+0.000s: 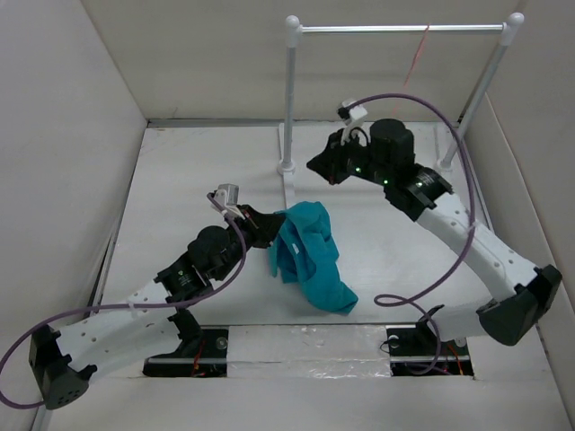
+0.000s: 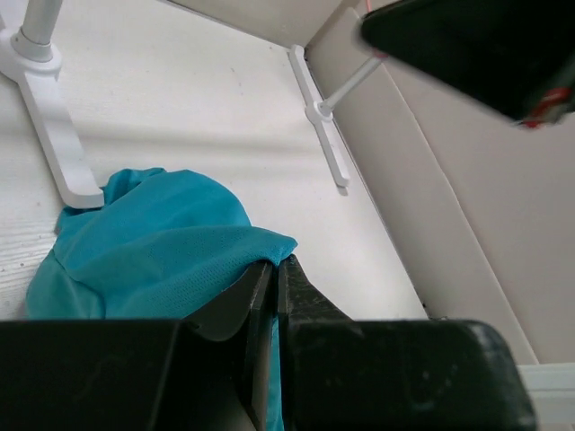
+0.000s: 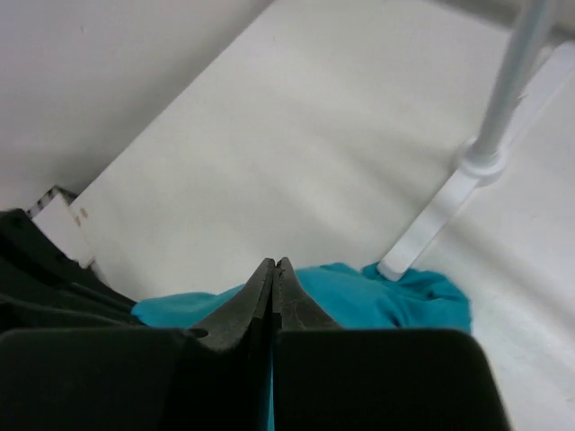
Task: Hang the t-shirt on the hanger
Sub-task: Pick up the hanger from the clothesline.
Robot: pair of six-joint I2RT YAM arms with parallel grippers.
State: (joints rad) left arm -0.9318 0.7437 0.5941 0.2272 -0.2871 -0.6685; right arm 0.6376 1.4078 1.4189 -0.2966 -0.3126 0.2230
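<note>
The t-shirt (image 1: 310, 256) hangs in folds from the left hand over the middle of the worktop (image 1: 198, 162). At its 9 o'clock the left hand (image 1: 268, 229) pinches a fold of the fabric between pressed-together fingers. At its 12 o'clock the right hand (image 1: 316, 167) hangs above the worktop, fingers pressed together on nothing. The hanger (image 1: 419, 56) shows only as a thin red wire hung from the rail at about 1 o'clock, well apart from the shirt.

This looks like the first pick-up, since nothing is on the hanger yet. Next, I judge, the right hand must open and go to the hanger, while the left keeps holding up the shirt.

The worktop is white and matte, closed in by pale panels (image 1: 63, 135) on the left, right and far sides.
</note>
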